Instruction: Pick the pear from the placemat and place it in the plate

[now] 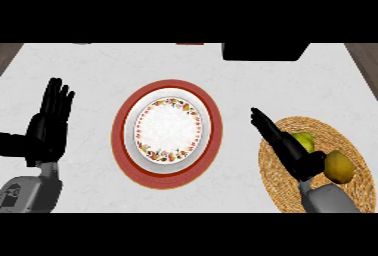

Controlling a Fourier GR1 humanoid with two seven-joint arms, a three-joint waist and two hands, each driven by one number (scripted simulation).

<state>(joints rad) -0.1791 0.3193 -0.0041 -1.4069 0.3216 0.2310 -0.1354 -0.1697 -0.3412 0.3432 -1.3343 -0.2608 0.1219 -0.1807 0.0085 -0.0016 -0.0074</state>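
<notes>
One pear [303, 141] beside open right hand [284, 145].

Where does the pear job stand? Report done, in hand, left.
Done: nothing; the plate holds no fruit. In hand: the right hand is over the woven placemat, fingers straight, beside the pear, not gripping it. Left: grasp, carry, place. The left hand rests open at the left edge.

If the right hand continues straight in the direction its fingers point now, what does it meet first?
The right hand points up and left, away from the pear. That line passes off the woven placemat onto bare counter, probably just missing the red-rimmed plate; height is unclear.
</notes>
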